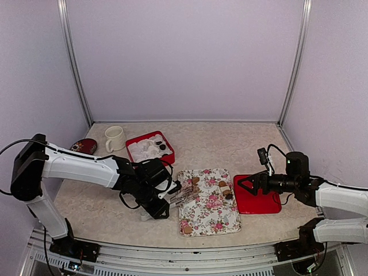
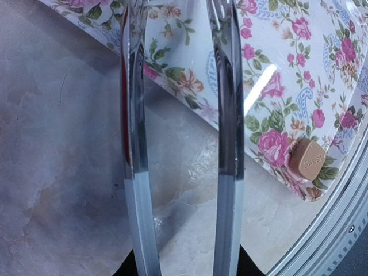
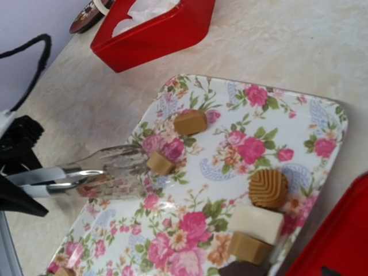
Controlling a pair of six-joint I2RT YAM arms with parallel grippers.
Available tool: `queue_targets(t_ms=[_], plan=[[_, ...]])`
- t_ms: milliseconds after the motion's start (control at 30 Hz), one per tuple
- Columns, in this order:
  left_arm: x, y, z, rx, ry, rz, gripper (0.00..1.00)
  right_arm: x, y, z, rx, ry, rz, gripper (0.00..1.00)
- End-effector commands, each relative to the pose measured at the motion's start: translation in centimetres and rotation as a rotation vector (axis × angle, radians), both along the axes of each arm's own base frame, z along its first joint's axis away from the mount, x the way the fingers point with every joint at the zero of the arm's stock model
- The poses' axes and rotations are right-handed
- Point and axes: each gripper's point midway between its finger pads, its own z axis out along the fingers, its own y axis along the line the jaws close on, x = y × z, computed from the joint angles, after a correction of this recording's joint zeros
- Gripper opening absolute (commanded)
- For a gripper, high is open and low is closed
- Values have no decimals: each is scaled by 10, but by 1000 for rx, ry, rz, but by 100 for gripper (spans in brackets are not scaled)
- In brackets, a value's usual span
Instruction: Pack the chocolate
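Several chocolate pieces lie on the floral tray (image 1: pixel 204 221): two tan blocks (image 3: pixel 190 122) (image 3: pixel 160 163), a ridged round tan one (image 3: pixel 268 187), a cream block (image 3: pixel 257 223), and one tan piece (image 2: pixel 307 159) near the tray's front corner. A few more sit in the red box (image 1: pixel 133 150) on its white liner. My left gripper (image 1: pixel 163 202) is shut on tongs with clear plastic ends. The tong arms (image 2: pixel 230 115) stand apart with nothing between them, and their tips (image 3: pixel 123 164) are beside the small tan block. My right gripper (image 1: pixel 244 185) looks open and empty over the left edge of the red lid (image 1: pixel 261 202).
A cream mug (image 1: pixel 115 138) stands left of the red box. A dark oval dish (image 1: pixel 84 146) lies at the far left by the wall. The table's metal front rail (image 2: pixel 339 224) runs just beyond the tray's near corner.
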Motion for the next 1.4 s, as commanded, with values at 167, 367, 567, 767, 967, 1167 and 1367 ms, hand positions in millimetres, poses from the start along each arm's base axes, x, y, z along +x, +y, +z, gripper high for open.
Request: queue_targets(t_ms=[167,367,567,767,967,1167,1367], plan=[[22,-23,4,-14,-82,-16,33,3,4,11,9,-41,13,100],[27,-28,0,1,-93,-26,34,3,4,9,4,-38,10,100],[31,-30,0,4,-102,-29,32,2,3,8,0,-37,8,100],[39,-22,18,-24,-133,7,23,2,3,8,-1,-37,9,100],[47,-9,45,-81,-157,60,20,2,3,8,-3,-39,10,100],[55,11,74,-191,-139,139,20,2,4,4,-4,-32,17,100],[83,51,101,-277,-139,281,20,4,5,6,-5,-37,17,100]])
